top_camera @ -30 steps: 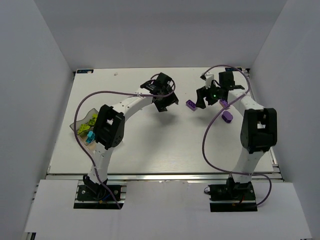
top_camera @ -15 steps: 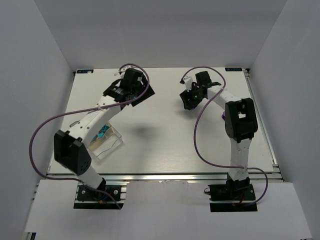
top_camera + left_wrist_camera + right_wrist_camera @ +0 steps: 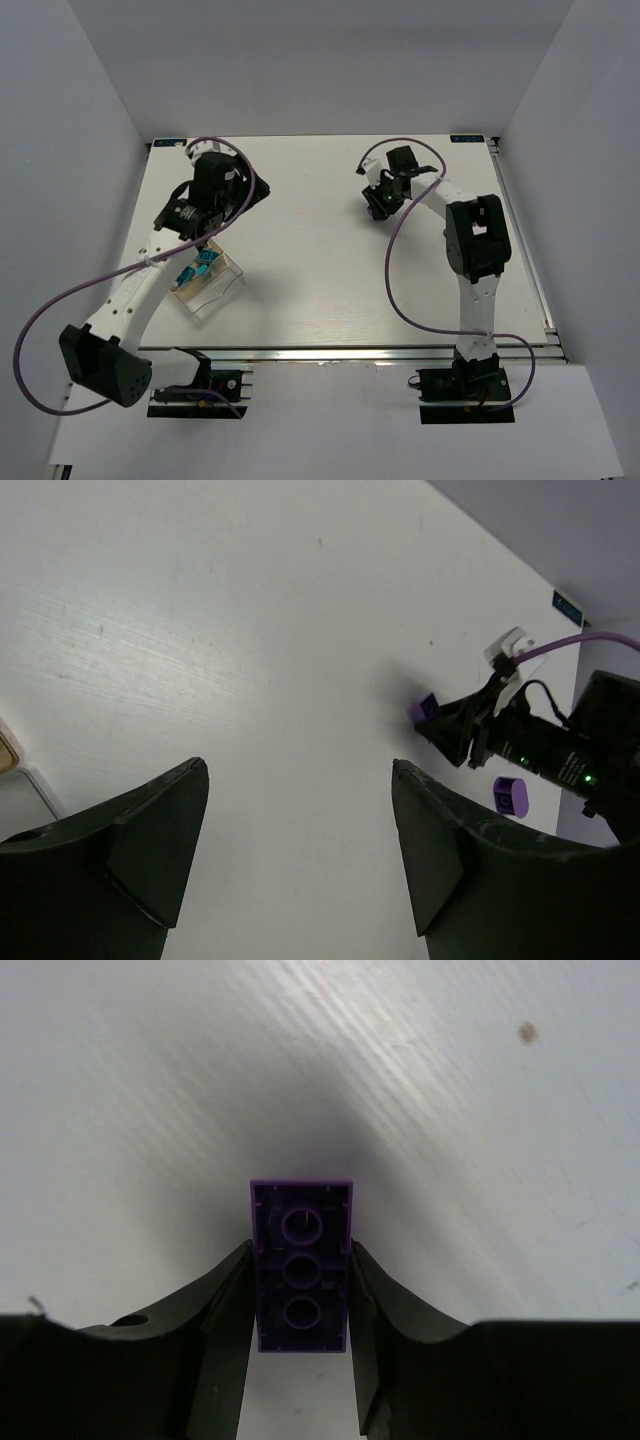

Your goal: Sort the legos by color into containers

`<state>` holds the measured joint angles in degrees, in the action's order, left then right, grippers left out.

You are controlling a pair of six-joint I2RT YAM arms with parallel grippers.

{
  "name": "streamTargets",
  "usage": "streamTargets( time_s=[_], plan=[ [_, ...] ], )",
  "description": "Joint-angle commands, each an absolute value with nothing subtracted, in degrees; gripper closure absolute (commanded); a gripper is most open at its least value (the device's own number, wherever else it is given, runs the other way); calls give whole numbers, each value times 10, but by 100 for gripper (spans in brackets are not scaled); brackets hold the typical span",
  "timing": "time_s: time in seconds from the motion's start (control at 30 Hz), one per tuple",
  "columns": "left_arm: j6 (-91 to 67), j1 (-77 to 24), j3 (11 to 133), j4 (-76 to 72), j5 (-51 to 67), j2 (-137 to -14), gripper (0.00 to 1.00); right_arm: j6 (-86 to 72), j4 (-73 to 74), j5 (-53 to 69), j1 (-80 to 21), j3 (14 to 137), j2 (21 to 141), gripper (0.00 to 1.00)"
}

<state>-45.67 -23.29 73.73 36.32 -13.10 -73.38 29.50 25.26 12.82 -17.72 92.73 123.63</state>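
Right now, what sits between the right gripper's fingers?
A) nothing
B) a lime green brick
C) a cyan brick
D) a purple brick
D: the right wrist view shows a purple brick, hollow underside toward the camera, with the right gripper closed against both its long sides.

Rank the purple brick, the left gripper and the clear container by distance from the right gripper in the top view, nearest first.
1. purple brick: between the fingers of the right gripper.
2. left gripper: across the table to the left, fingers apart.
3. clear container: farther left and lower in the view, with nothing inside.
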Motion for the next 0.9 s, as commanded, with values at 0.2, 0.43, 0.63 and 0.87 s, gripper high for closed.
streamTargets(
  time_s=[0.2, 0.43, 0.63, 0.87],
  plan=[
    [-374, -220, 705, 308, -180, -592, 11, 339, 267, 356, -276, 875, 1093, 100],
    [-374, -219, 658, 287, -186, -502, 10, 317, 241, 437, -415, 912, 1090, 100],
    [-389, -220, 630, 278, -185, -454, 9, 263, 206, 409, -517, 1046, 1180, 100],
    [-396, -220, 630, 301, -189, -415, 9, 195, 132, 332, -601, 1136, 1266, 98]
  ],
)
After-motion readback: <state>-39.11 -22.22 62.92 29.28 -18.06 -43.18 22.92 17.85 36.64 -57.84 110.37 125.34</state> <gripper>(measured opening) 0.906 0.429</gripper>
